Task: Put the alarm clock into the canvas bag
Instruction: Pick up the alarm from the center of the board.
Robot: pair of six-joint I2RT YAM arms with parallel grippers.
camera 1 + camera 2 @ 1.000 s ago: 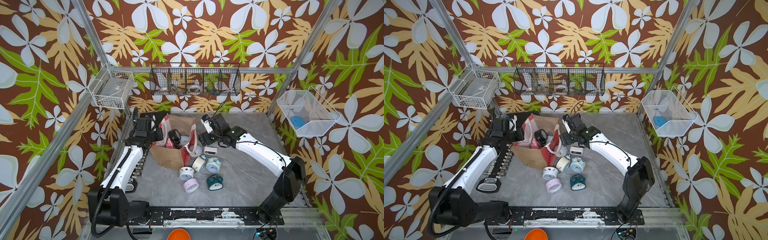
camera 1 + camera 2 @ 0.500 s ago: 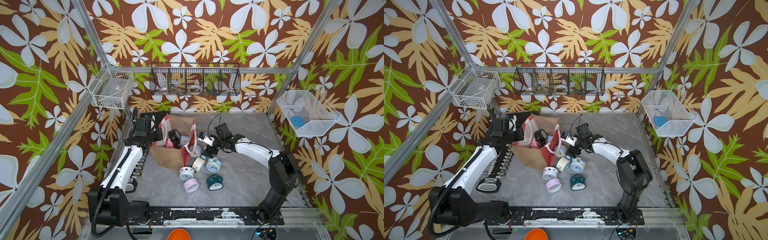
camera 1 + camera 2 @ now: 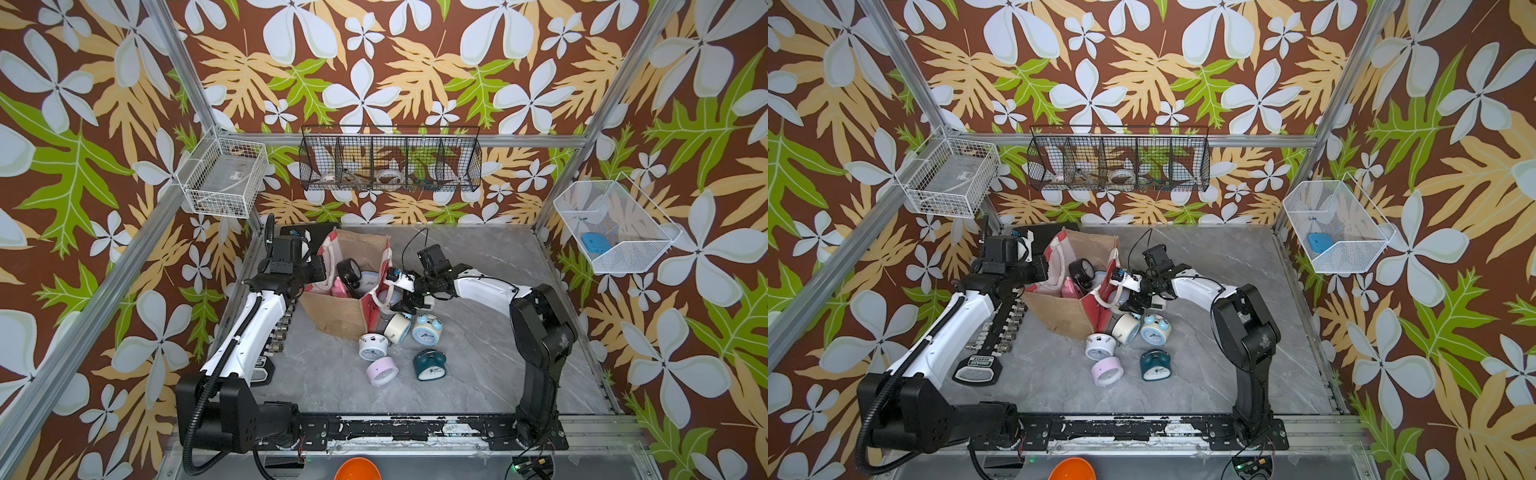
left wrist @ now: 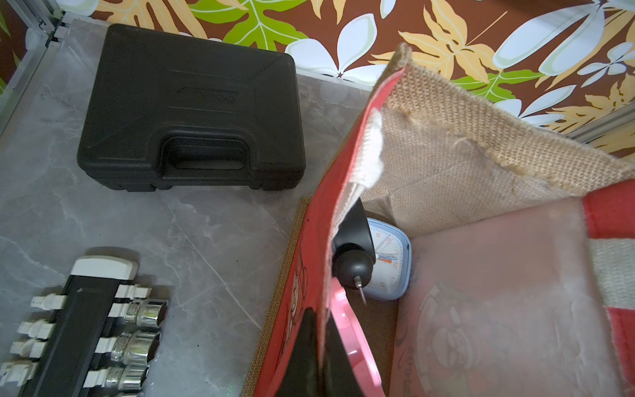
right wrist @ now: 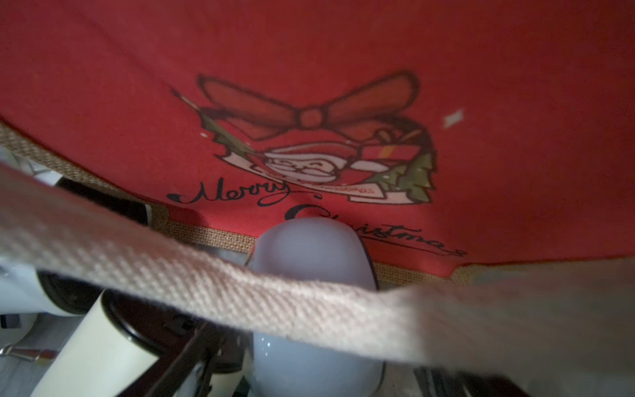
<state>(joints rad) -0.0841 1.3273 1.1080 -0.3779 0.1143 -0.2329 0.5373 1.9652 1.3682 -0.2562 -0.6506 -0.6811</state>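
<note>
1. Over the last second my right arm has swung down from beside the bag's mouth, so the right gripper [image 3: 406, 305] now sits low at the foot of the canvas bag [image 3: 336, 316], on the side facing the loose clocks
2. Its jaws are spread wide and aimed at a pale lavender alarm clock [image 5: 309, 261], which lies on the table against the bag's outer red panel; I can't tell whether the pads touch it yet
3. The drooping white handle [image 5: 240, 285] hangs across the right wrist view, over the clock. I judge it could snag when the clock is lifted
4. The left gripper [image 3: 322, 268] hasn't budged: it stays pressed together on the red panel on its own side, keeping the mouth open
5. A black clock [image 3: 349, 270], a pink clock [image 3: 340, 286] and a pale blue square clock [image 4: 388, 264] already lie inside the bag; a cream clock [image 3: 397, 328], a light blue clock [image 3: 426, 330], a white clock [image 3: 373, 347], a lilac clock [image 3: 382, 371] and a teal clock [image 3: 430, 365] wait on the table nearby
6. So the approach looks finished; what's left is closing on the lavender clock and carrying it over the rim
</note>
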